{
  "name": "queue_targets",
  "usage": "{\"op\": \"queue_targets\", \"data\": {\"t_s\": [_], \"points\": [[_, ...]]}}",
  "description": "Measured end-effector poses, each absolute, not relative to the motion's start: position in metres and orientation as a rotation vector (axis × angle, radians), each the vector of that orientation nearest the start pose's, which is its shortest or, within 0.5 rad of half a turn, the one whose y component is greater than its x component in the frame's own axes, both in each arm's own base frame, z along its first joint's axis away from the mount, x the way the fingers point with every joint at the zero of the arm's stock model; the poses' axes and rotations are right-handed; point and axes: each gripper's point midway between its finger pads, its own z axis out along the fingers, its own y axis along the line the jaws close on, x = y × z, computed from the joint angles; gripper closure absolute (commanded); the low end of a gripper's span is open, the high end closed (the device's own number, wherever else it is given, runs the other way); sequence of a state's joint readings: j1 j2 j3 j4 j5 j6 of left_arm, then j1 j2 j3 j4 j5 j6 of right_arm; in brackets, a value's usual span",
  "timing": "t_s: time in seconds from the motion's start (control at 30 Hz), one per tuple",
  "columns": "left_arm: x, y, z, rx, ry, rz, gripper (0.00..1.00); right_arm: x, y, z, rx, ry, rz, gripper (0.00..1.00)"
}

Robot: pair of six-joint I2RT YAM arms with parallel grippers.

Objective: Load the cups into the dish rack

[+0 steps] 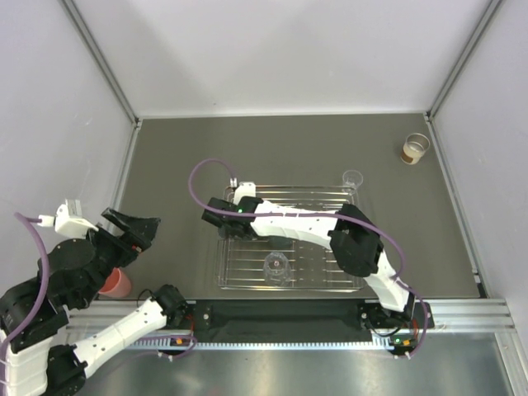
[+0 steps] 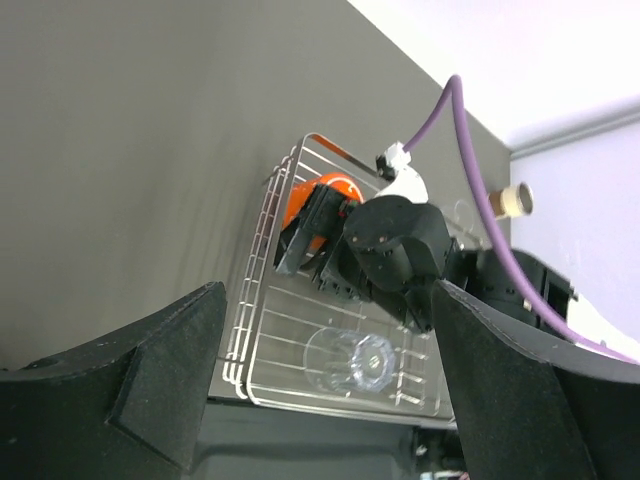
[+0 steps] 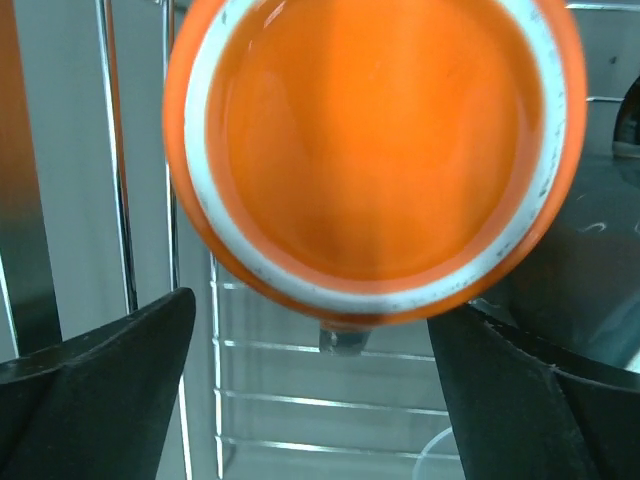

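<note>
Your right pincer (image 3: 312,330) is spread wide by the shiny orange cup (image 3: 375,150); its round, white-ringed end faces it. Your left pincer (image 2: 327,290) is spread too.

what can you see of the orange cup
The orange cup is small, round and glossy, plastic or glazed by its look, with a pale ring round the circular face turned to the right wrist camera. It is at the dish rack's far left corner, just beyond the right hand's open fingers; contact is unclear.
</note>
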State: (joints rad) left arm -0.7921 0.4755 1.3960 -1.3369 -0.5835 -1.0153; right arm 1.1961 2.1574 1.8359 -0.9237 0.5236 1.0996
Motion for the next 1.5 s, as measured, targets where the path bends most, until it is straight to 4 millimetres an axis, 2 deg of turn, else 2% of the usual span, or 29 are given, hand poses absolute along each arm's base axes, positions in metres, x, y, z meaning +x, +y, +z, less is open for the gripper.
{"op": "queue_targets", "data": {"t_s": [0.13, 0.2, 0.23, 0.3, 0.4, 0.57, 0.63, 0.7, 0.77, 0.9, 1.03, 1.1, 1.3, 1.37, 1.5], "points": [[0.119, -0.018, 0.35, -0.688, 1.845, -0.641, 0.17, 0.216, 0.428, 0.08, -0.09, 2.582, 0.145, 0.0], [0.119, -0.017, 0.351, -0.732, 1.832, -0.661, 0.2, 0.211, 0.43, 0.092, -0.142, 2.593, 0.183, 0.0], [0.12, -0.018, 0.351, -0.75, 1.828, -0.673, 0.25, 0.209, 0.431, 0.102, -0.171, 2.593, 0.213, 0.0], [0.12, -0.02, 0.349, -0.778, 1.829, -0.689, 0.25, 0.204, 0.432, 0.128, -0.22, 2.576, 0.287, 0.0], [0.123, -0.026, 0.337, -0.801, 1.856, -0.682, 0.23, 0.199, 0.428, 0.18, -0.278, 2.504, 0.418, 0.0], [0.134, -0.038, 0.311, -0.841, 1.935, -0.603, 0.21, 0.192, 0.409, 0.261, -0.357, 2.351, 0.586, 0.0], [0.142, -0.045, 0.303, -0.845, 1.975, -0.547, 0.2, 0.19, 0.401, 0.282, -0.387, 2.298, 0.622, 0.0], [0.151, -0.054, 0.292, -0.838, 2.028, -0.476, 0.2, 0.188, 0.395, 0.294, -0.409, 2.267, 0.634, 0.0], [0.16, -0.064, 0.28, -0.826, 2.084, -0.396, 0.2, 0.187, 0.389, 0.302, -0.429, 2.244, 0.64, 0.0], [0.175, -0.079, 0.259, -0.802, 2.173, -0.257, 0.2, 0.187, 0.372, 0.303, -0.441, 2.233, 0.627, 0.0], [0.185, -0.081, 0.246, -0.795, 2.221, -0.148, 0.17, 0.188, 0.346, 0.303, -0.419, 2.24, 0.631, 0.0], [0.193, -0.073, 0.239, -0.807, 2.251, -0.067, 0.17, 0.189, 0.33, 0.304, -0.392, 2.242, 0.641, 0.0], [0.214, -0.018, 0.21, -0.988, 2.361, 0.193, 0.16, 0.189, 0.272, 0.306, -0.299, 2.235, 0.669, 0.0], [0.218, -0.012, 0.212, -1.005, 2.37, 0.209, 0.16, 0.193, 0.257, 0.31, -0.258, 2.222, 0.675, 0.0], [0.241, -0.005, 0.24, -1.056, 2.281, 0.181, 0.21, 0.203, 0.241, 0.316, -0.23, 2.21, 0.682, 0.0]]}}
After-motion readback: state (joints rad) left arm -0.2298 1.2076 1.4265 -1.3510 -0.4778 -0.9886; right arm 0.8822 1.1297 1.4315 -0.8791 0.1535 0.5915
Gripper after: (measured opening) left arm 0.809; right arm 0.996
